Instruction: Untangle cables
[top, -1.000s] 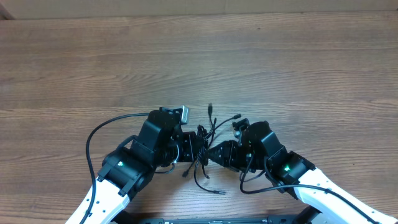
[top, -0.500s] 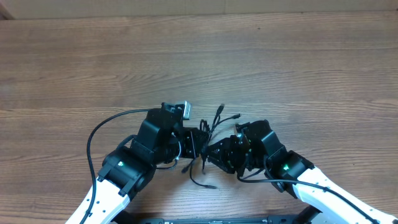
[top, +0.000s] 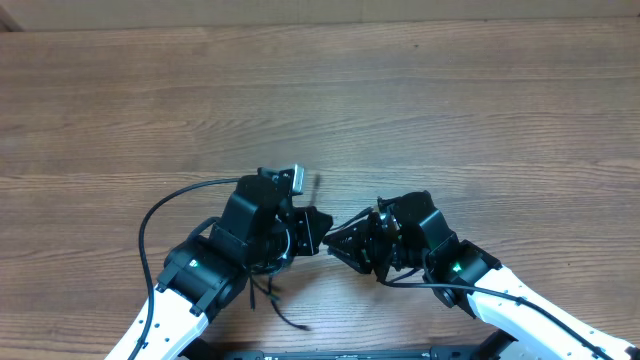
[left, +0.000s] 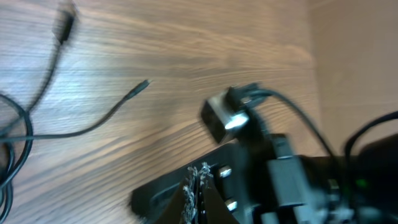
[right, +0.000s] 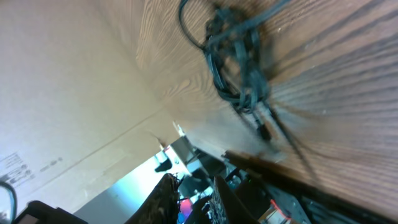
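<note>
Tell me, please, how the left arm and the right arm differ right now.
The left arm reaches in from the lower left, the right arm from the lower right. The left arm's thick wire loops wide to its side; the right arm's wire hugs it. Thin cables lie beside the left arm; one shows beside the right arm overhead. Shared: the left pincer and right pincer point inward, tips almost meeting.

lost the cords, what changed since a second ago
The cables slid out from between the left gripper and right gripper toward the near edge and now trail by the left arm; one plug still sticks out on the far side. Both grippers stayed nearly tip to tip.
</note>
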